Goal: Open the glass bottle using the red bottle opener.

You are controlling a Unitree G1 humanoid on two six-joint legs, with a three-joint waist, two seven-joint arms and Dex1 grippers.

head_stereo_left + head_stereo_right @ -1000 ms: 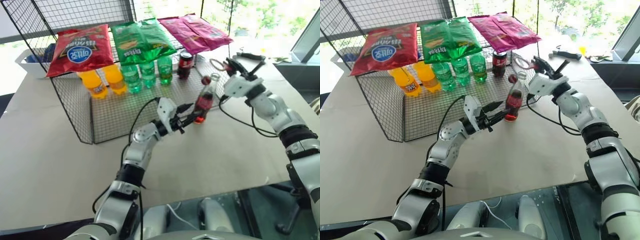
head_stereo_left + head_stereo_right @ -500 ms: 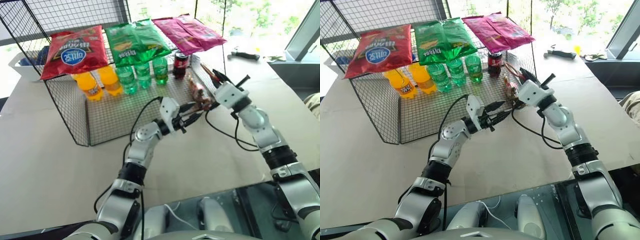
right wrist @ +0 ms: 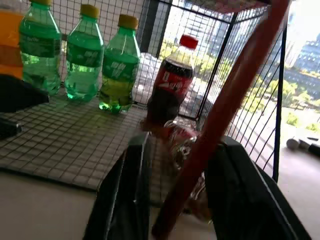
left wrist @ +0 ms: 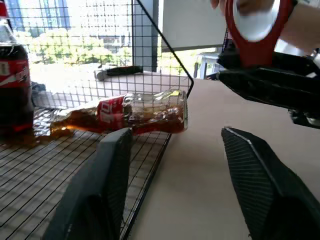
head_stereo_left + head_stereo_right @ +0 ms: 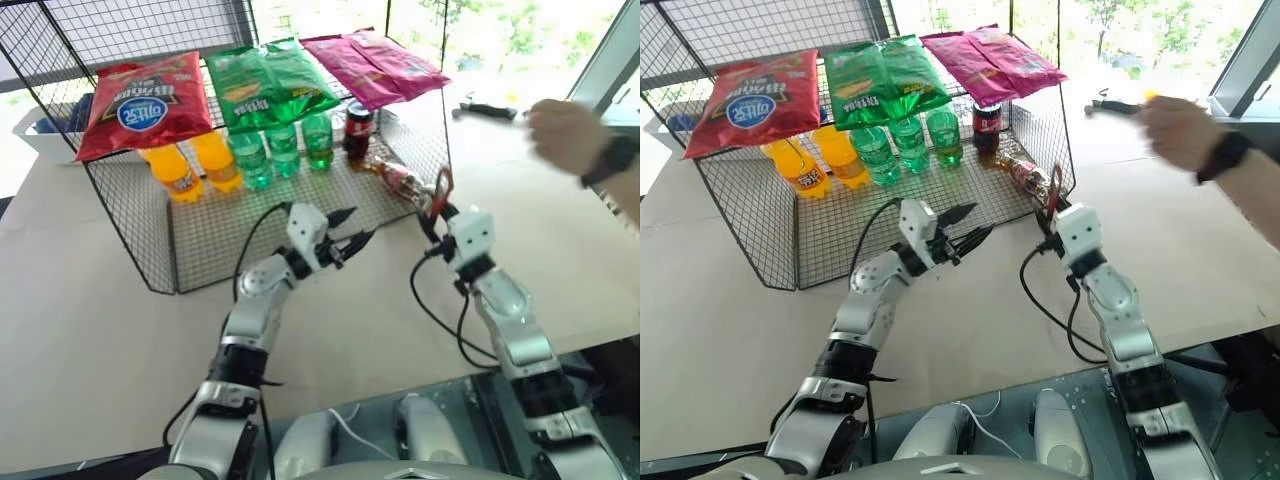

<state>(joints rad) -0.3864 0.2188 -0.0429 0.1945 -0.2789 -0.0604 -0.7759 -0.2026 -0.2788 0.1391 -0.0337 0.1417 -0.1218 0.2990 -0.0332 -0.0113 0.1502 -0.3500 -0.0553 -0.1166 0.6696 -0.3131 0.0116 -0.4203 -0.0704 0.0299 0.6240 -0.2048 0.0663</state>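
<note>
L claw [image 5: 348, 232] spread wide, holding nothing, over the counter [image 5: 80, 300] just short of the wire rack [image 5: 200, 225]. R claw [image 5: 433, 212]: red bottle opener [image 5: 441, 186] sits upright btwn its fingers; can't tell if they're clamped on it. Just past it, glass bottle [image 5: 397, 178] lies on its side on the rack floor, at the rack's R front corner. Green bottles [image 5: 283, 148], dark cola bottle [image 5: 357, 127] stand behind. Person's hand [image 5: 560, 135] over counter's far R edge.
</note>
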